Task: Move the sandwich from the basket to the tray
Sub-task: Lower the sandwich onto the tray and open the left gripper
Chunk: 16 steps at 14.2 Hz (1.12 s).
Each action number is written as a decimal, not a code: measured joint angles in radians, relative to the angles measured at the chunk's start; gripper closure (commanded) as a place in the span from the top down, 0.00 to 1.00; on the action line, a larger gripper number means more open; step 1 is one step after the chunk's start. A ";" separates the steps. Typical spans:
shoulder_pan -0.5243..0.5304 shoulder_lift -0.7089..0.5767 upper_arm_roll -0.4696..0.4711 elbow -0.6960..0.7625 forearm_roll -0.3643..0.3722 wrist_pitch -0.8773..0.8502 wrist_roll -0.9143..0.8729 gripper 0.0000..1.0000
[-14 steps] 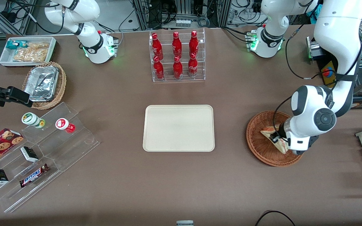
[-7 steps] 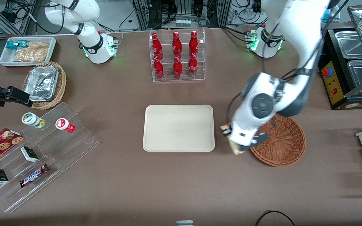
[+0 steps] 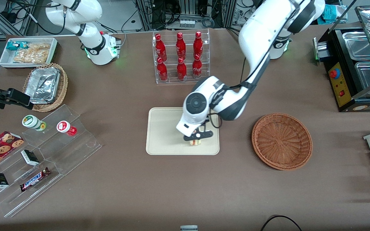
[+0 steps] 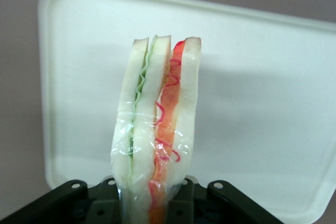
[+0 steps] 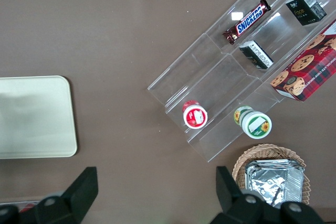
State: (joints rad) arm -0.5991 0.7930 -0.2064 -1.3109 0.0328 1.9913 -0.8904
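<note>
the basket (image 3: 282,141) sits empty and the gripper (image 3: 196,138) hangs over the tray (image 3: 165,131), jaws clamped on the wrapped sandwich (image 4: 157,129), so the carry looks done and only lowering and letting go remain.

Camera arrangement: one high front view and two wrist views.

From the front we look steeply down on the whole bench (image 3: 124,199). The left wrist camera faces down along the gripper (image 4: 157,203), close over the tray (image 4: 262,77). The right wrist camera looks straight down from higher; we find the tray (image 5: 31,119) in all three views.
</note>
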 measured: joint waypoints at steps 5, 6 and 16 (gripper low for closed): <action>-0.047 0.087 0.000 0.077 0.004 0.000 0.014 0.24; -0.051 0.096 0.000 0.086 0.004 0.001 0.015 0.25; -0.063 0.117 0.004 0.121 0.008 0.011 0.016 1.00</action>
State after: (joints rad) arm -0.6618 0.9100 -0.2027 -1.1898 0.0405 2.0021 -0.8742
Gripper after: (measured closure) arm 0.282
